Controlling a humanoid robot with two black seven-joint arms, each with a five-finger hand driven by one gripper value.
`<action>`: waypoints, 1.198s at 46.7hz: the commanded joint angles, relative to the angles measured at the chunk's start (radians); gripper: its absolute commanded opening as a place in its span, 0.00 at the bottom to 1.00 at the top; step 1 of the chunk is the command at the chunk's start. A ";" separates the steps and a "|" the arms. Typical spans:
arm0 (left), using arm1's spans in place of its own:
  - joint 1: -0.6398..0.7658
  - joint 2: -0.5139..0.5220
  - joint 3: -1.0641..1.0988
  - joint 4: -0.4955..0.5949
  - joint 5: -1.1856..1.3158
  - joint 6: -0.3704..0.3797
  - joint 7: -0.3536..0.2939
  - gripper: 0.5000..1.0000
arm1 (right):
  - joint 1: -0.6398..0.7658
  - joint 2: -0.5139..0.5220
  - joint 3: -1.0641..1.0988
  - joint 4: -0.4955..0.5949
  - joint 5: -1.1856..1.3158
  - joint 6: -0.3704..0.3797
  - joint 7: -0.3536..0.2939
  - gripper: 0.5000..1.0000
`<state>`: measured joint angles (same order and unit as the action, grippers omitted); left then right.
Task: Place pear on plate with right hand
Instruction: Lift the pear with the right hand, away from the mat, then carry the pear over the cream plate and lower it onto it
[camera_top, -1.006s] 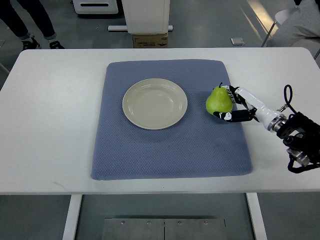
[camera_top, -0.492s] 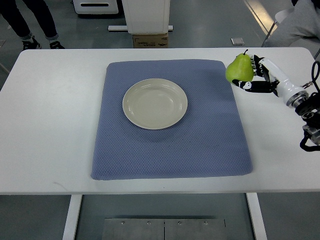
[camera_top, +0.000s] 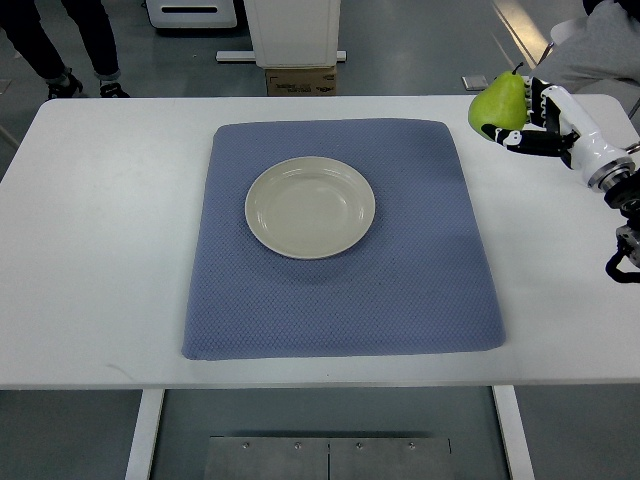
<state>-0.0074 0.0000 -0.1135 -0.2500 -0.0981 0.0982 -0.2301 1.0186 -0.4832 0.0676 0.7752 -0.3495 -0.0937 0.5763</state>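
white table (camera_top: 100, 250) carries a blue mat (camera_top: 400, 290) and plate (camera_top: 310, 207); right robot hand (camera_top: 535, 122) grips a pear (camera_top: 498, 102).

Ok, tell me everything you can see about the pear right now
The pear is yellow-green with a smooth, slightly glossy skin, a broad rounded base and a narrower neck ending in a short dark stem that points up and to the right. It looks whole and unbruised. The right hand grips it from the right side, fingers curled around its body, holding it near the table's far right corner, beyond the blue mat and well away from the plate.
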 joint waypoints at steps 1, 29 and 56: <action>0.000 0.000 0.000 0.000 0.000 0.000 0.000 1.00 | 0.012 0.038 -0.002 0.001 0.000 -0.001 -0.003 0.00; 0.001 0.000 0.000 0.000 0.000 0.000 0.000 1.00 | 0.150 0.380 -0.054 -0.045 -0.008 -0.014 -0.027 0.00; 0.000 0.000 0.000 0.000 0.000 0.000 0.000 1.00 | 0.135 0.483 -0.150 -0.071 -0.011 -0.031 -0.016 0.00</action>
<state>-0.0080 0.0000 -0.1136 -0.2501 -0.0981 0.0981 -0.2301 1.1559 -0.0012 -0.0643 0.7061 -0.3605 -0.1156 0.5585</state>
